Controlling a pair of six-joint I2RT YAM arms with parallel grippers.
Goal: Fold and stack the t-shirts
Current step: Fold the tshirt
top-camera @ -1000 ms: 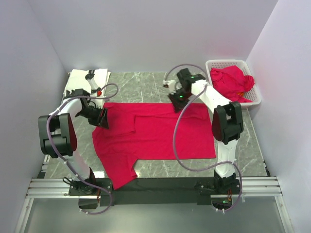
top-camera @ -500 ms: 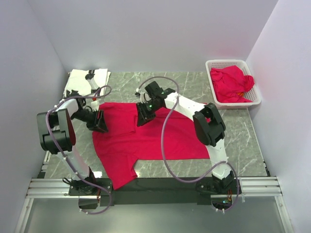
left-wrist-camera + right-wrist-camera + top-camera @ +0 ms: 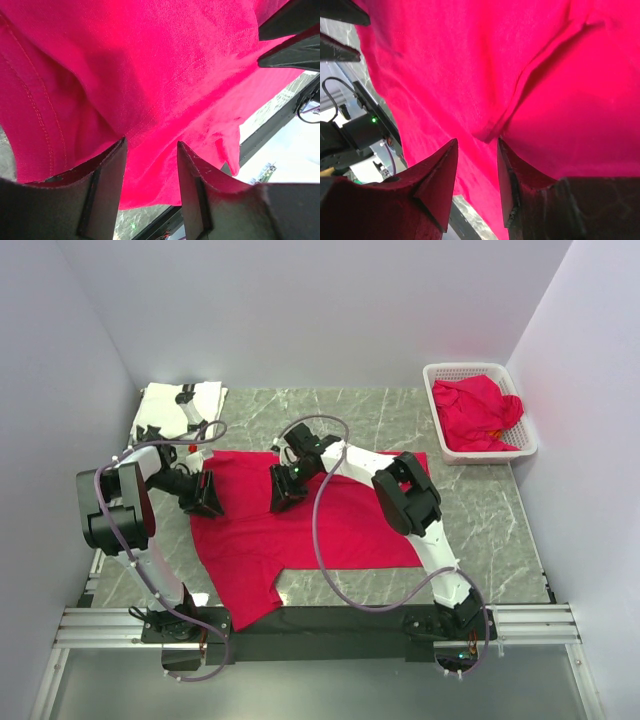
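A: Where's the shirt they're working on?

B: The red t-shirt (image 3: 330, 525) lies spread flat on the worktop (image 3: 480, 510) between the two arms, with one sleeve trailing toward the near edge.

A: Why are both hands down on it?

B: I'd judge it's mid-fold. The left hand (image 3: 208, 498) sits at the shirt's left edge, likely to steady or take that side. Its fingers (image 3: 107, 190) stand about half apart with cloth showing in the gap and nothing pinched, though the wrist view is too close to say whether the tips press down.

A: And the other?

B: The right hand (image 3: 285, 492) is over the shirt's middle, also parted. A doubled edge of cloth runs between its fingers (image 3: 437, 180) unsqueezed, so I'd guess a fold is being laid there.

A: The rest?

B: More red t-shirts (image 3: 478, 410) wait heaped in the basket (image 3: 465, 367) at far right. A white t-shirt (image 3: 165, 405) lies at the far left corner, probably where the stack goes
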